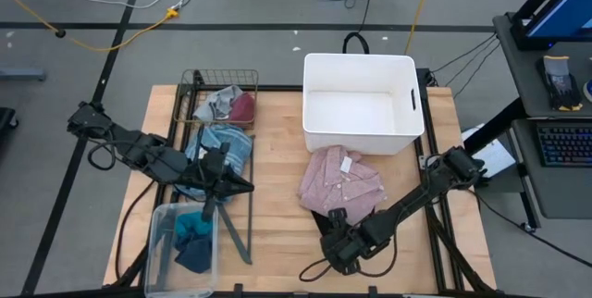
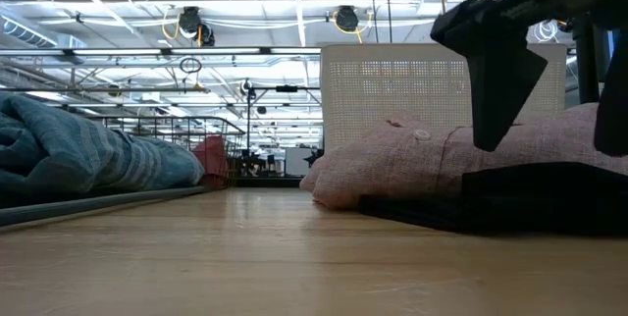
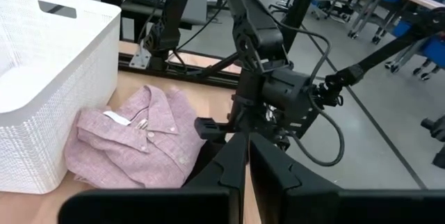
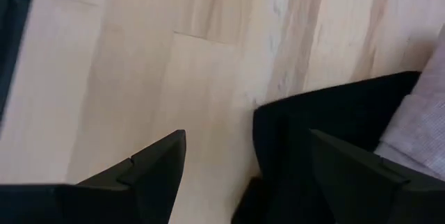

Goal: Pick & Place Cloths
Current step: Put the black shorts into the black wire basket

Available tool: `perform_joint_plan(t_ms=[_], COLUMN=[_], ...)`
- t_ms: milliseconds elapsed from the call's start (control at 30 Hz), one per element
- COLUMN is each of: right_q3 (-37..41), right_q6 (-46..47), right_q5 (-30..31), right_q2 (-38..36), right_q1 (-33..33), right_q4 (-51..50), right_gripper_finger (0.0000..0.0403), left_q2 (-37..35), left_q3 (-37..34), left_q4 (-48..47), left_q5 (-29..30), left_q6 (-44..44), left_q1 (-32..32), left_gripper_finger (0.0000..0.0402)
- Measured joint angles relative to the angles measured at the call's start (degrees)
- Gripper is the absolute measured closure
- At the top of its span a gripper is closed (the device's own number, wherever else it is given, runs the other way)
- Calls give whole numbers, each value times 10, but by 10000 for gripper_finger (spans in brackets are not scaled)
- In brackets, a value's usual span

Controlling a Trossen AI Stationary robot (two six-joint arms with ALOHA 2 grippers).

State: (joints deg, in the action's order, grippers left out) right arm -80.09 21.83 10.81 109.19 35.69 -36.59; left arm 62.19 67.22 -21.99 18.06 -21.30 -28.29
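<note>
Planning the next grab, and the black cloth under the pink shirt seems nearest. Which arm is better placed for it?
Probably the right. Its open gripper hangs just over the black cloth beside the pink shirt; the left gripper, fingers shut, sits across the table near the blue striped top.

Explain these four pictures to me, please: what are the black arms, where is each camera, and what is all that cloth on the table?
The black things are two robot arms; each ends in jaws for grasping. One picture looks straight down on the table, one looks across it at table height, and two come from cameras on the arms' wrists.

On the table sit a white tub, a wire basket holding grey and maroon cloths, and a clear bin with teal cloths. A pink shirt lies in front of the tub, over a black cloth. A striped top lies by the basket.

The left gripper, jaws shut, is empty beside the striped top. The right gripper, jaws open, hangs at the black cloth's edge, holding nothing.
</note>
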Motion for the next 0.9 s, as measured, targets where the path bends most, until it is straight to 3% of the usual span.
perform_joint_plan(t_ms=[267, 467, 633, 900], right_q3=[67, 120, 131, 136], right_q6=[0, 27, 55, 79], right_q5=[11, 9, 11, 10], right_q2=[0, -4, -4, -44], right_q1=[-22, -31, -30, -35], right_q4=[44, 93, 97, 163], right_gripper_finger=[114, 145, 213, 380], left_q2=[0, 0, 0, 0], left_q3=[0, 0, 0, 0], left_q4=[0, 0, 0, 0], left_q5=[0, 0, 0, 0], left_q6=[-1, -2, -2, -4], left_q1=[0, 0, 0, 0], left_gripper_finger=[380, 380, 380, 380])
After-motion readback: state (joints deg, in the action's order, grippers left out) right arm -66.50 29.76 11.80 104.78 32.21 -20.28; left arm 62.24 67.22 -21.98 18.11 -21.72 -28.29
